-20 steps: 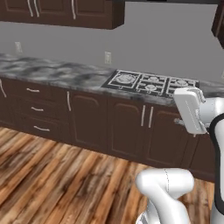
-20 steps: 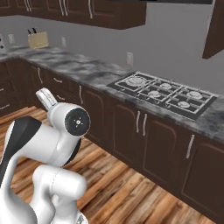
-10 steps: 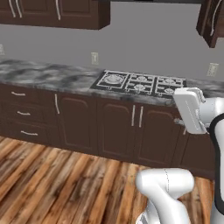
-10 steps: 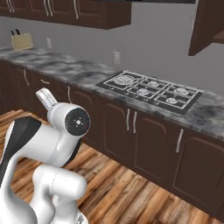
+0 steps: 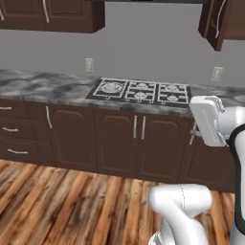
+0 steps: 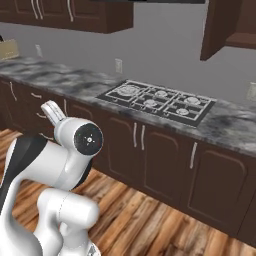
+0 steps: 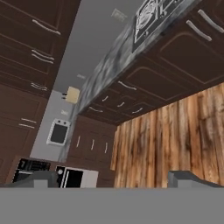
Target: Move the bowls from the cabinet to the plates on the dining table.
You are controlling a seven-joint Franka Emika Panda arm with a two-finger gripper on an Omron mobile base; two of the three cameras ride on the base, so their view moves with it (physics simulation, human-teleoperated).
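Wooden plank floor [image 5: 57, 201] covers the lower part of both base views and the right half of the hand view. The grey marbled desk [image 5: 43, 88] runs across the middle of the left base view, carrying a gas hob [image 5: 139, 91] at centre; in the right base view the hob [image 6: 160, 100] sits at centre right. Low brown cupboards [image 5: 119, 141] with short handles stand beneath the desk. Dark wall cabinets hang along the top edge: 1 [image 5: 52, 14] at upper left of the left base view, another [image 5: 225, 21] at upper right, its door standing ajar. Whether bowls sit inside cannot be told. A beige box [image 7: 72, 94] rests on the desk at left centre of the hand view. The tool [image 7: 118, 179] shows 2 dark tips at the bottom of the hand view, spread wide and holding nothing.
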